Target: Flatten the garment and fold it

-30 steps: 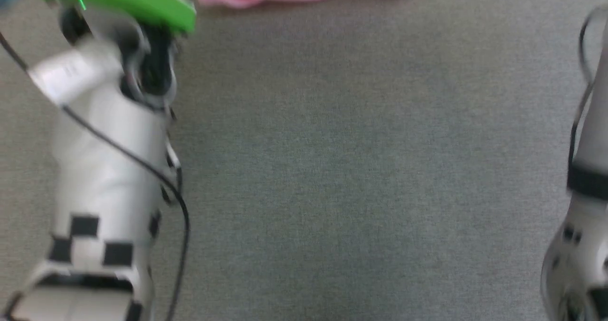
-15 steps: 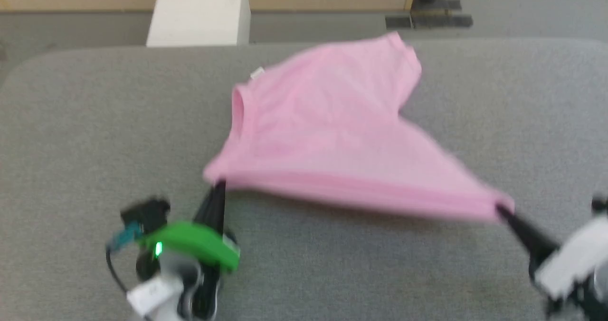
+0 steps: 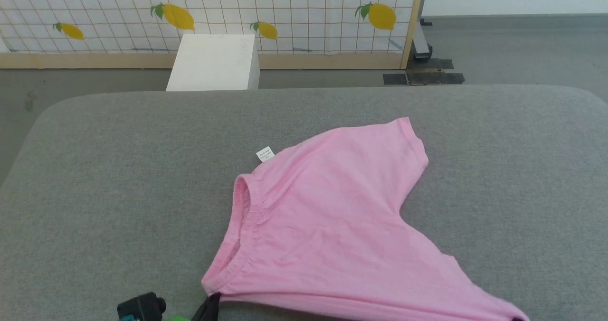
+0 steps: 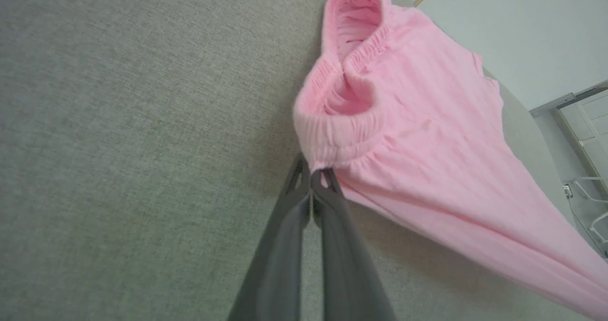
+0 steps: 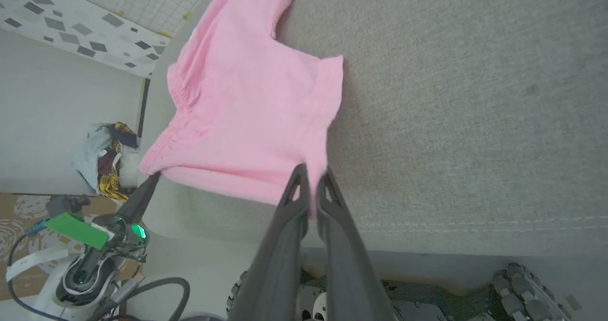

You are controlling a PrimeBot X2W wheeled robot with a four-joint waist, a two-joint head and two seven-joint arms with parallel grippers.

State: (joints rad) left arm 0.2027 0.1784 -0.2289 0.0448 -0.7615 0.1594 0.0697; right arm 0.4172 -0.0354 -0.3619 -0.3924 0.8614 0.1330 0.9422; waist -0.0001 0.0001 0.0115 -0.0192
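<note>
The garment [image 3: 332,216] is a pair of light pink shorts spread on the grey padded table [image 3: 118,169], its small white tag [image 3: 265,154] at the far side. My left gripper [image 4: 313,171] is shut on the near corner of the gathered waistband; in the head view the left gripper [image 3: 211,303] pokes up at the bottom edge. My right gripper [image 5: 311,178] is shut on the hem of one leg of the garment [image 5: 247,98]. The near edge hangs stretched between the two grippers, lifted slightly off the table. The other leg lies flat toward the far right.
Past the table's far edge stand a white box [image 3: 213,62] and a gridded screen with lemon prints [image 3: 285,7]. A heap of clothes [image 5: 107,155] lies on the floor beside the table. The table's near edge [image 5: 427,245] runs just under my right gripper.
The head camera has swung upward from the near table surface to the whole garment and the far floor. Both grippers keep their hold on the garment's near edge.
</note>
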